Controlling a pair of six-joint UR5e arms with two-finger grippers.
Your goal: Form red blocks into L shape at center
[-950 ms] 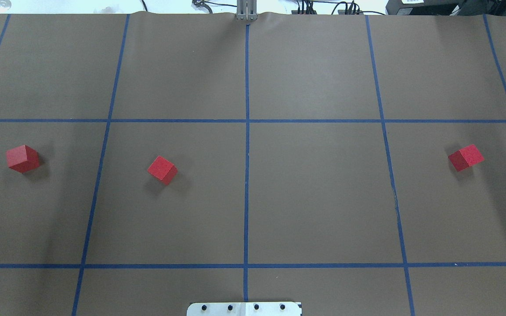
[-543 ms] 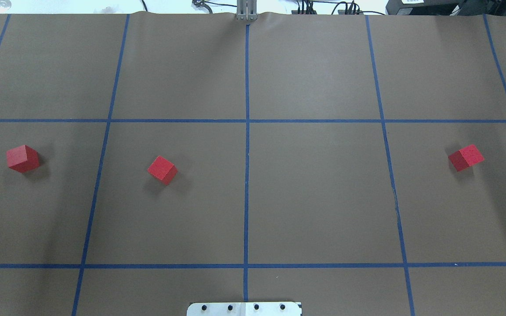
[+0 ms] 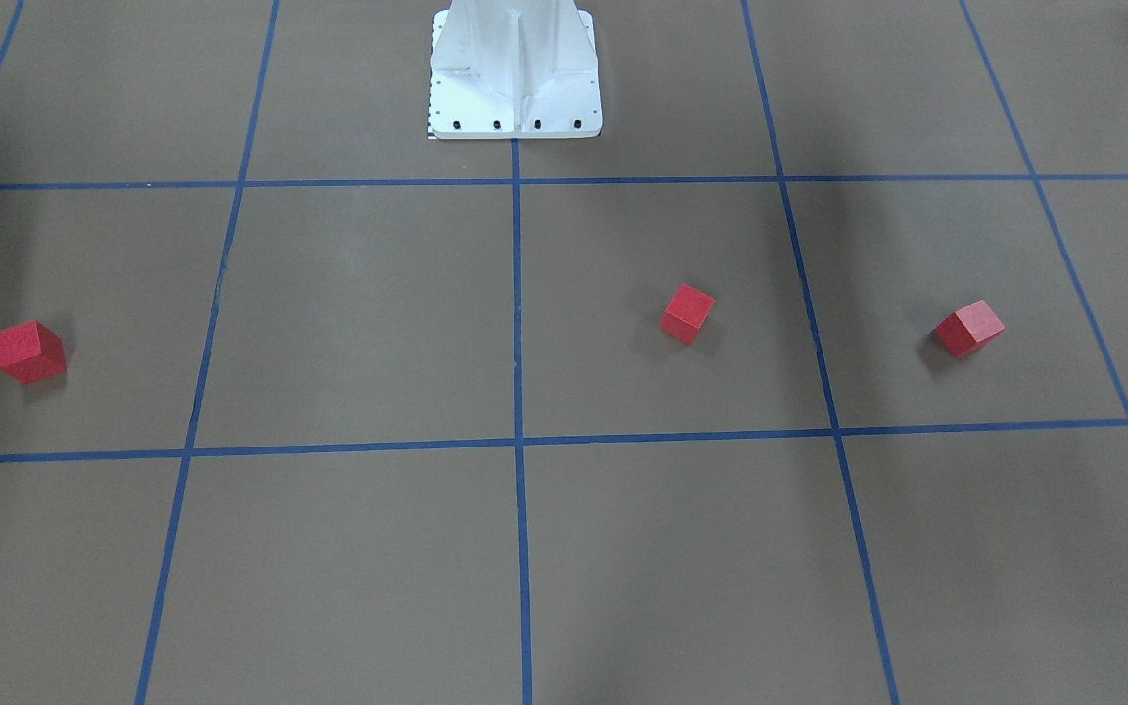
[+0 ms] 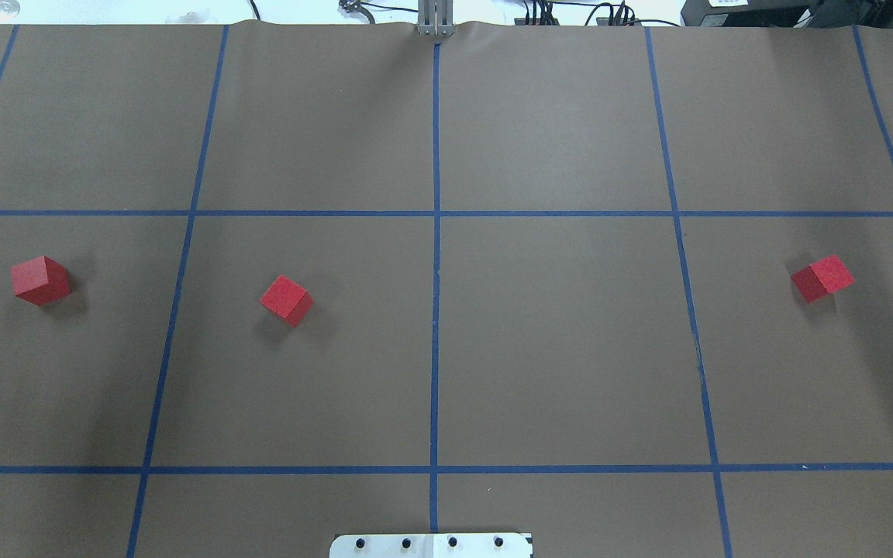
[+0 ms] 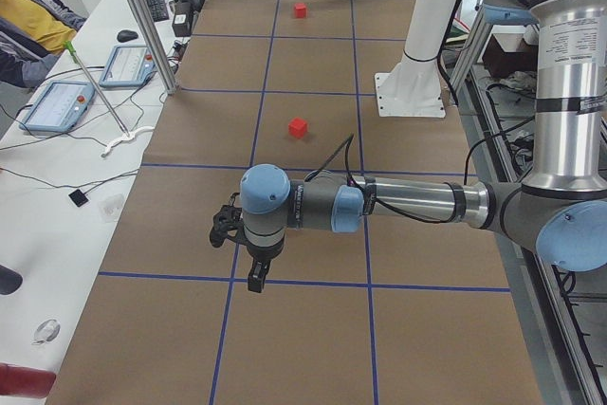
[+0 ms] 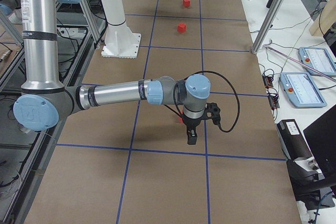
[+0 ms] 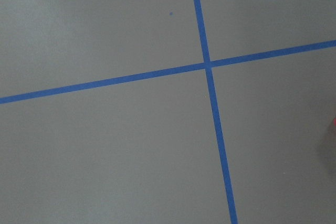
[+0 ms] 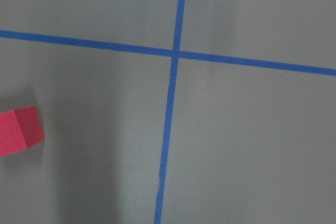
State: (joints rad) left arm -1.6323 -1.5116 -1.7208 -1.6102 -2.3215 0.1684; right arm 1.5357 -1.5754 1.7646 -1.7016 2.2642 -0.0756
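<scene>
Three red blocks lie apart on the brown floor. In the overhead view one sits at far left (image 4: 40, 280), one left of the middle (image 4: 286, 300), one at far right (image 4: 822, 278). The front view shows them mirrored (image 3: 968, 328) (image 3: 687, 312) (image 3: 28, 351). The center (image 4: 435, 341), around the middle blue tape line, holds no block. My left gripper (image 5: 256, 277) and right gripper (image 6: 191, 137) show only in the side views, hovering above the floor; I cannot tell whether they are open or shut. The right wrist view shows one block (image 8: 18, 129) at its left edge.
The white robot base (image 3: 515, 69) stands at the table's robot side on the middle line. Blue tape lines cross the floor. Tablets and cables (image 5: 57, 101) lie on the white bench beyond the far edge.
</scene>
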